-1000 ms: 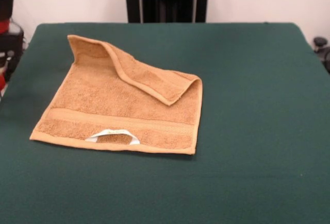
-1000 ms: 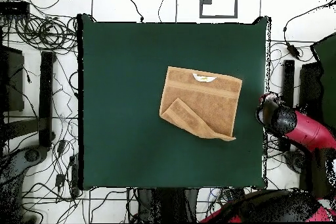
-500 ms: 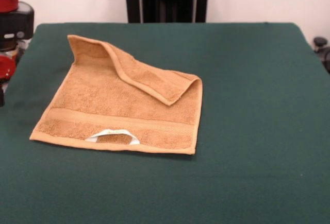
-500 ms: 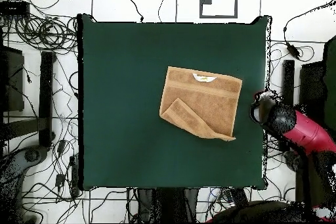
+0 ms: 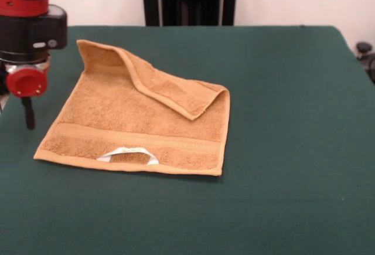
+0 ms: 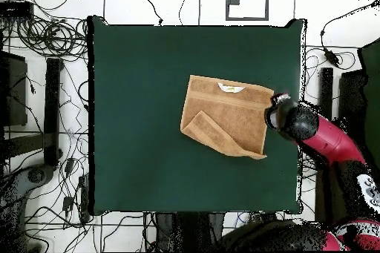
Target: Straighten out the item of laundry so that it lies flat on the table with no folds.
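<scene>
Arm (image 5: 26,20) has swung in; jaws, grip unclear, hover just beside towel (image 5: 137,123).

No text, brand, number or sign could be read in either view. A small white tag (image 5: 128,153) sat at the hem of the towel (image 5: 135,120), and if it carried print, that print was too small to make out. The table (image 5: 293,91) bore no markings.
</scene>
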Controlling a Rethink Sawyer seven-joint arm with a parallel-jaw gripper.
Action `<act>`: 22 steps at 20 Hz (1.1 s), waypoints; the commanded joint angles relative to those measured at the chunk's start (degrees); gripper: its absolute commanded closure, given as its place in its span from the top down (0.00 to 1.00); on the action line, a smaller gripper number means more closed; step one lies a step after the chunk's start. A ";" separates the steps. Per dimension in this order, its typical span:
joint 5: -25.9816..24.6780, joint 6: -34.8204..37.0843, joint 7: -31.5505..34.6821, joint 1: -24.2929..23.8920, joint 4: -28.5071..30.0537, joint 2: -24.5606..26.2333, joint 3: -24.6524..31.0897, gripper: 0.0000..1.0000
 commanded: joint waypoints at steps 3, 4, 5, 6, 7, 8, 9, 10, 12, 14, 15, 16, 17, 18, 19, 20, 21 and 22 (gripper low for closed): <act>7.38 3.04 15.47 7.51 6.13 3.44 -0.80 1.00; 8.06 2.82 15.64 8.06 6.12 3.58 -1.13 1.00; 8.73 2.60 15.81 8.60 6.11 3.72 -1.47 1.00; 9.45 2.00 15.92 8.97 6.14 3.95 -1.61 1.00; 10.16 1.51 16.30 9.71 5.98 4.35 -2.15 1.00; 10.87 1.01 16.68 10.46 5.82 4.75 -2.69 1.00; 11.48 0.16 16.89 11.00 5.69 5.26 -3.01 1.00; 12.18 -0.84 17.03 11.28 5.66 5.81 -3.06 1.00; 13.22 -3.81 16.81 11.07 6.00 6.80 -2.10 1.00; 14.73 -3.16 17.11 12.51 5.24 7.60 -3.37 1.00; 15.63 -1.61 17.70 13.74 4.60 7.89 -4.69 1.00; 16.59 -0.32 18.37 14.69 4.23 8.13 -5.66 1.00; 17.65 0.90 18.88 15.20 4.20 8.18 -6.04 1.00; 19.06 2.30 19.96 15.70 4.38 8.21 -6.44 1.00; 20.33 4.07 20.84 16.20 4.37 8.31 -7.02 1.00; 21.75 5.79 21.81 16.44 4.82 8.12 -7.33 1.00; 22.48 7.07 22.05 16.82 4.82 8.21 -8.03 1.00; 23.21 8.35 22.29 17.20 4.81 8.31 -8.74 1.00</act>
